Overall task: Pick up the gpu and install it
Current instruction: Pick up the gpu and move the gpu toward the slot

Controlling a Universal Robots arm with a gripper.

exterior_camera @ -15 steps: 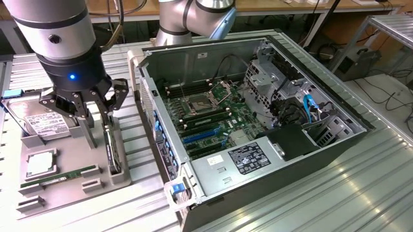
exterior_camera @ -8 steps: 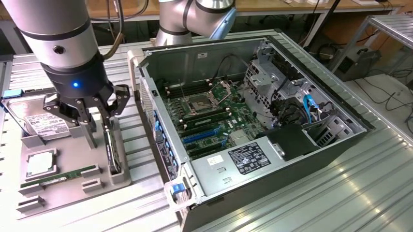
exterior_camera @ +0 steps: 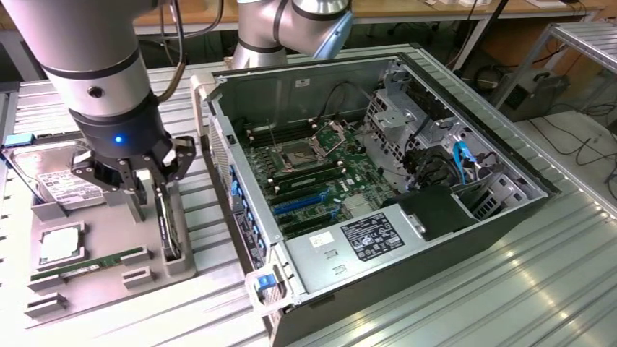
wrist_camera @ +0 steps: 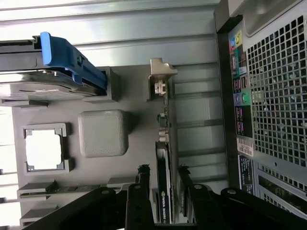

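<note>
The gpu (exterior_camera: pixel 172 225) is a thin black card standing on edge in a slot at the right side of the grey parts tray (exterior_camera: pixel 106 289), beside the open computer case (exterior_camera: pixel 453 217). My gripper (exterior_camera: pixel 152 206) hangs low over the card's far end, open, with one finger on each side of it. In the wrist view the black fingers (wrist_camera: pixel 144 191) flank the gpu (wrist_camera: pixel 164 177) with narrow gaps showing, and the card's metal bracket (wrist_camera: pixel 162 79) is at its far end. Blue expansion slots (exterior_camera: pixel 300 206) lie on the motherboard (exterior_camera: pixel 318 163) inside the case.
The tray also holds a silver hard drive (exterior_camera: pixel 60 182) in a blue-tabbed caddy (wrist_camera: pixel 72 60), a processor (exterior_camera: pixel 62 247) and a green memory stick (exterior_camera: pixel 89 265). The case's rear panel (wrist_camera: pixel 273 96) stands close beside the gpu. A ribbed metal table (exterior_camera: pixel 501 289) lies underneath.
</note>
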